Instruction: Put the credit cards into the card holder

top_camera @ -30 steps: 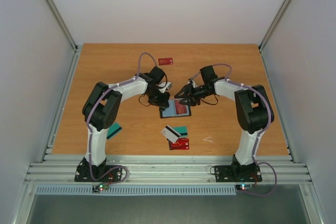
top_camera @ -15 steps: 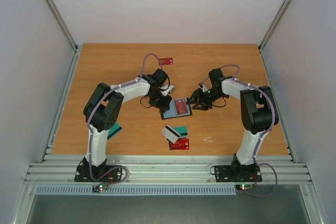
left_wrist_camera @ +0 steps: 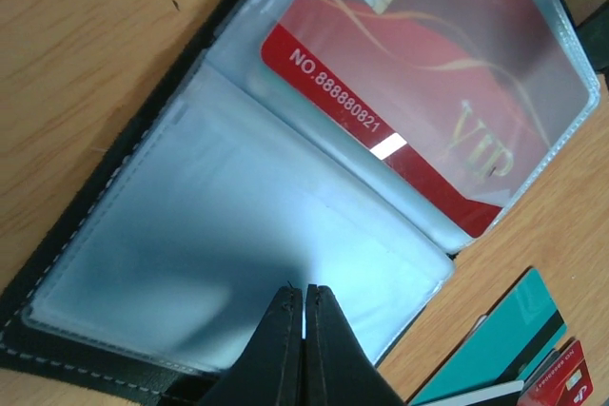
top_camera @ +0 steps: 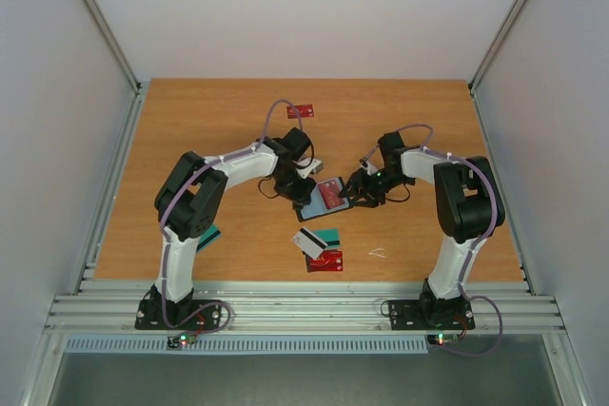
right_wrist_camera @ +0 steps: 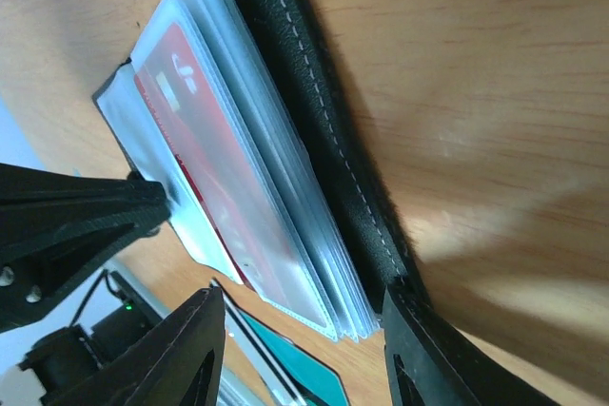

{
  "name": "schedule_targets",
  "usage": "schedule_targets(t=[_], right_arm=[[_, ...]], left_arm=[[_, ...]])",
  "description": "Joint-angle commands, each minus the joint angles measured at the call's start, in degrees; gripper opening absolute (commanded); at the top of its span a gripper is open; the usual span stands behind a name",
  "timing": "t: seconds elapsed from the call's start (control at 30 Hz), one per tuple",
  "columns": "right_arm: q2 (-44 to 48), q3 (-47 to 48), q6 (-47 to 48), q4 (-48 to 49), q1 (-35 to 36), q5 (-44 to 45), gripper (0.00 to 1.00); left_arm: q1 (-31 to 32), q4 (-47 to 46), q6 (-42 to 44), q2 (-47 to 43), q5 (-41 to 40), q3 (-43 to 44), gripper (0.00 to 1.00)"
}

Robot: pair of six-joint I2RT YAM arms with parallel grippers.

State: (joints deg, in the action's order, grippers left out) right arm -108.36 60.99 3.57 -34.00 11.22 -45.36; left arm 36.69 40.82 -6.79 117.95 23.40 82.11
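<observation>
The card holder lies open on the table, black cover down and clear sleeves up. A red card sits inside one sleeve. My left gripper is shut, its tips pressing on the empty pale sleeve beside that card; the top view shows the left gripper at the holder's left side. My right gripper is open, its jaws standing either side of the corner of the sleeve stack, at the holder's right edge. Loose credit cards lie near: teal, white-grey, red.
Another red card lies far back on the table. A teal card lies partly under the left arm. A small white scrap is near the right arm's base. Metal rails border the wooden table on both sides.
My left gripper has moved slightly, still on the open holder. My right gripper has drawn back and lowered to the holder's right edge. The holder has shifted slightly right.
</observation>
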Motion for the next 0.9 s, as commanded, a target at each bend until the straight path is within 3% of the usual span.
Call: schedule_targets(t=[0.0, 0.23, 0.6, 0.87], right_arm=[[2.7, -0.2, 3.1, -4.2, 0.2, 5.8, 0.48], [3.1, 2.4, 5.5, -7.6, 0.2, 8.9, 0.49], [-1.8, 2.9, 3.3, -3.3, 3.3, 5.5, 0.48], [-5.1, 0.8, -3.2, 4.2, 4.3, 0.1, 0.47]], left_arm=[[0.0, 1.1, 1.3, 1.2, -3.8, 2.1, 0.00], [0.0, 2.0, 1.8, 0.3, -10.7, 2.7, 0.00], [0.0, 3.5, 2.2, 4.6, -9.8, 6.8, 0.00], [0.0, 4.9, 2.9, 8.2, -7.9, 10.0, 0.00]])
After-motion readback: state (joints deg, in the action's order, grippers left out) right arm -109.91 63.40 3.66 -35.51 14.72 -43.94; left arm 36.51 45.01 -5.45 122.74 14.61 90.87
